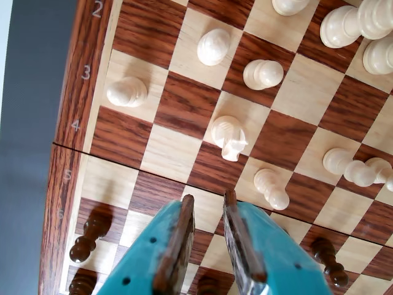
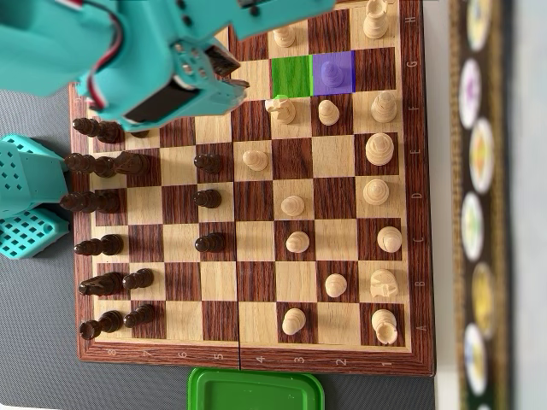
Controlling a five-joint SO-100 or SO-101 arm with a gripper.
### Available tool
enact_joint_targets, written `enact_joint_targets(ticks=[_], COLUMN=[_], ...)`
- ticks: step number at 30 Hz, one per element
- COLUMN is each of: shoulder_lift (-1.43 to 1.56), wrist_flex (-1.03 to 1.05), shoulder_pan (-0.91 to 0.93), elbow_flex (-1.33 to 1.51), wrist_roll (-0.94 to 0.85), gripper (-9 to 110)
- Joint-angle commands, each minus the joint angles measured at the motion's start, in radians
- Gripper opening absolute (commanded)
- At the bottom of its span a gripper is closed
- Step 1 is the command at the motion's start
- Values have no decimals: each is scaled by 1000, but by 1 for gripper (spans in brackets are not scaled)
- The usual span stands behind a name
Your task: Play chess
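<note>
My gripper (image 1: pixel 209 198) shows at the bottom of the wrist view. Its two wood-lined teal jaws stand a little apart with only board between them, so it is open and empty above the wooden chessboard (image 1: pixel 73 129). A white knight (image 1: pixel 228 138) stands just ahead of the fingertips and a white pawn (image 1: pixel 272 188) to their right. In the overhead view the teal arm (image 2: pixel 171 77) covers the board's top left and hides all but the tips of the jaws. There, a pawn (image 2: pixel 336 77) stands on a blue-marked square beside an empty green-marked square (image 2: pixel 291 75); the knight (image 2: pixel 280 108) is just below.
Dark pieces (image 2: pixel 102 164) fill the board's left side in the overhead view, with three dark pawns (image 2: pixel 208 199) advanced. White pieces (image 2: pixel 379 150) stand on the right. A green lid (image 2: pixel 256 391) lies below the board. The teal arm base (image 2: pixel 26 205) sits left of it.
</note>
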Motion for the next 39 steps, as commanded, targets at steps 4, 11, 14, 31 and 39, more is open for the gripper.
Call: enact_joint_targets(ticks=[4, 11, 14, 31, 39], shoulder_lift=[-87, -201, -249, -342, -344], wrist_flex=[-14, -14, -14, -14, -14], shoulder_pan=[8, 6, 6, 14, -3], elbow_flex=[-137, -232, -272, -380, -408], wrist_roll=[5, 6, 6, 15, 43], gripper=[9, 9, 9, 10, 17])
